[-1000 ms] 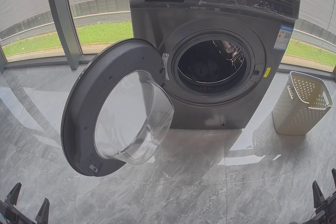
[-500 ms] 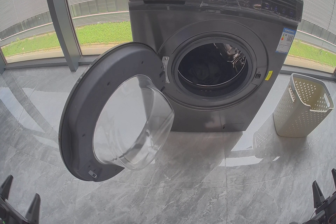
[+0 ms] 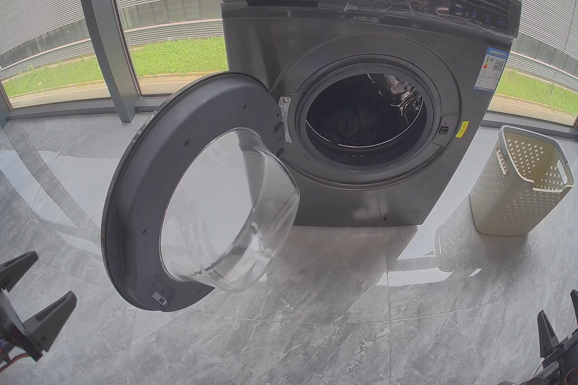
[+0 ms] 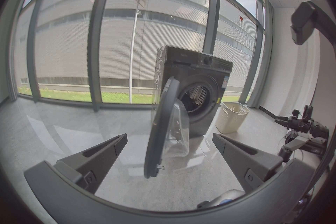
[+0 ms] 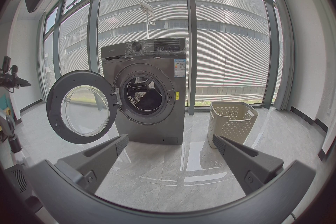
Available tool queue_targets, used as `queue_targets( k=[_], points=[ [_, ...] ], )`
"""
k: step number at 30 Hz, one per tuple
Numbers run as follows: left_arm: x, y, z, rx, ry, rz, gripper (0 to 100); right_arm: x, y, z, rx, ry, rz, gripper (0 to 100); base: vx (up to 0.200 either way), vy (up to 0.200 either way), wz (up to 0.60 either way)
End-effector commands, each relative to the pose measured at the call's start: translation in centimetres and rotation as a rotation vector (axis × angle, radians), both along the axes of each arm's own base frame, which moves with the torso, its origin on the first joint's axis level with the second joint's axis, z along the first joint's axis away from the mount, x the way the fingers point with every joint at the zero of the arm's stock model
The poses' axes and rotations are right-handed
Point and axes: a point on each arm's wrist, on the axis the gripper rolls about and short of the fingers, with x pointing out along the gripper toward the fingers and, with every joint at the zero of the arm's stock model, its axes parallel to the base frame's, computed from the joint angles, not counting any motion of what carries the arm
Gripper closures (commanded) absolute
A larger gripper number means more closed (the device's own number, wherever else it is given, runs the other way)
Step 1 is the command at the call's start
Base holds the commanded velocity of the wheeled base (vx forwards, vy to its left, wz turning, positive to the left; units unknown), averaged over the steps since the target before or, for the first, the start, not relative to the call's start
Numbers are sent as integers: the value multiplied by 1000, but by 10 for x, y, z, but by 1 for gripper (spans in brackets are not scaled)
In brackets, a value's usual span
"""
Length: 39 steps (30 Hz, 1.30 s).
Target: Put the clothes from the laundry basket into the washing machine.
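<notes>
A grey front-loading washing machine (image 3: 361, 31) stands ahead, and its round door (image 3: 186, 187) hangs wide open toward me on the left. Dark clothes (image 3: 349, 121) lie inside the drum. A cream perforated laundry basket (image 3: 521, 181) stands on the floor to the machine's right, and I cannot see what it holds. My left gripper (image 3: 39, 287) is open low at the left, well short of the door. My right gripper (image 3: 560, 326) is open at the bottom right with nothing between its fingers. The machine (image 5: 147, 88) and the basket (image 5: 231, 123) stand side by side ahead of the right gripper (image 5: 169, 142).
Glossy grey marble floor (image 3: 337, 314) stretches between me and the machine. Tall windows with dark frames (image 3: 102, 19) stand behind the machine. The open door (image 4: 162, 130) juts out over the floor in front of the left gripper (image 4: 169, 140).
The left gripper has risen and turned sideways at the left edge. Between the first two frames the whole picture shifted a little, so the camera moved. The right gripper is where it was.
</notes>
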Motion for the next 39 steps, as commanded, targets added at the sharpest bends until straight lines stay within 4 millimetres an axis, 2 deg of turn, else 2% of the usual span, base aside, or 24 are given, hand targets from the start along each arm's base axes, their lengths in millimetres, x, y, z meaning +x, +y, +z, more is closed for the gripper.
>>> queue_targets(
  k=[1,4,10,15,21,29,33,39],
  points=[
    [66,-19,-4,0,220,-117,0,0,0,-5,0,0,2,0,0,0,0],
    [77,-22,-7,3,241,-131,0,0,0,-5,0,1,2,0,0,0,0],
    [114,-31,-13,18,284,-141,0,0,0,-5,2,0,0,0,0,0,0],
    [128,-39,-12,10,253,-177,0,0,0,-5,2,0,0,0,0,0,0],
    [118,-57,-10,-49,266,-362,0,0,0,-5,2,1,0,0,0,0,0],
    [102,-60,-1,-144,264,-410,0,0,0,-5,2,1,0,0,0,0,0],
    [105,-57,0,-137,253,-372,0,0,0,-5,2,1,0,0,0,0,0],
    [109,-31,5,-88,166,-171,0,0,0,-5,2,1,0,0,0,0,0]
  ],
)
